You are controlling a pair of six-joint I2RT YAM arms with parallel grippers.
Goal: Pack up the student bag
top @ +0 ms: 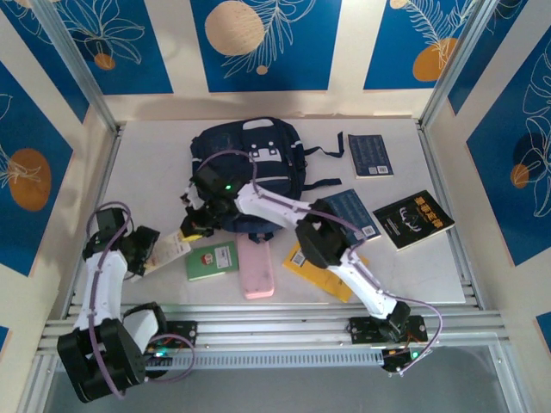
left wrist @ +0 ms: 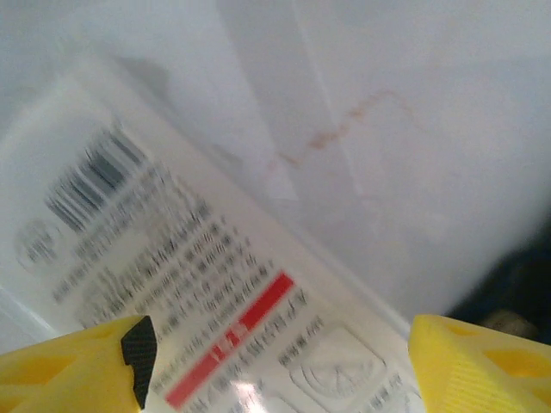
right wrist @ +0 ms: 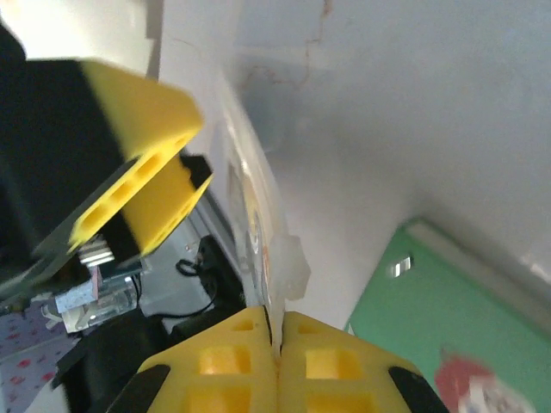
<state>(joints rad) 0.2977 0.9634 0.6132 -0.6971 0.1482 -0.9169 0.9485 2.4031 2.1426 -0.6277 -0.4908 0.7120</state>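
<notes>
left gripper (left wrist: pixel 275 366): fingers held wide apart above a white packet (left wrist: pixel 172 258).
right gripper (right wrist: pixel 277 344): fingers pressed together, seemingly pinched on the white packet's edge.
backpack (top: pixel 250 155): laid just beyond the right gripper, near the left gripper.

One student bag (top: pixel 250 159); three dark books (top: pixel 370 155) (top: pixel 351 213) (top: pixel 413 220) toward three o'clock. One each: pink case (top: pixel 256 267), green booklet (top: pixel 211 260), yellow booklet (top: pixel 320 272), white packet (top: pixel 170 249).

Your left arm (top: pixel 96 288) and right arm (top: pixel 362 284) have white links with bulky black joints, and purple cables (top: pixel 430 320) loop along both. Your left hand (left wrist: pixel 275 370) and right hand (right wrist: pixel 277 361) have yellow slotted plastic fingers (right wrist: pixel 228 374) with black pads.
</notes>
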